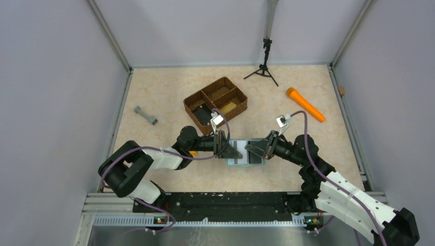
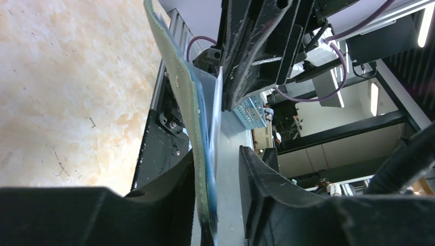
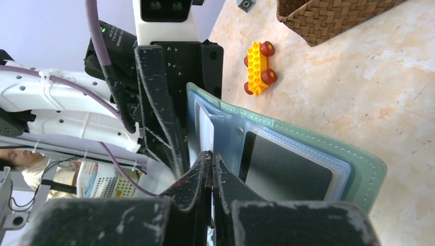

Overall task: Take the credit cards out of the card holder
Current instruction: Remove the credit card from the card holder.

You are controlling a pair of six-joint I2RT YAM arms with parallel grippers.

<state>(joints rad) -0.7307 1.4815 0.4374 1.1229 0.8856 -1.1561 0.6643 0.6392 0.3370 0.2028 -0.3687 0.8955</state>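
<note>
— Where does the card holder [image 3: 365, 177] sit?

— In the air above the table [image 1: 287, 77], just on the arms' side of the brown woven basket [image 3: 328, 15]. It is open, with the grey-green cover outside and the pale blue-clear pockets inside. A dark grey credit card [image 3: 287, 169] fills one pocket. A pale credit card [image 3: 205, 128] stands in another, on the side toward the left arm.

— And the claws?

— The right gripper [image 3: 211, 166] has its fingers pressed together at the pale card's lower edge. Whether they pinch that card or only the pocket, the views do not settle. The left gripper [image 2: 218, 154] straddles one leaf of the holder. One finger lies against the green cover, while the other stands off the inner sheet with a gap, so its fingers are apart.

— What else lies around the basket?

— Inside it are a black block [image 1: 202, 114] and a yellowish piece [image 1: 229, 106], in separate compartments. A yellow toy car with red wheels [image 3: 259, 69] lies near its front wall. A grey dumbbell-shaped part [image 1: 145, 115] lies off to its left, and an orange flashlight [image 1: 305, 104] to its right. A small black tripod [image 1: 264, 66] stands beyond the basket, also to the right.
</note>
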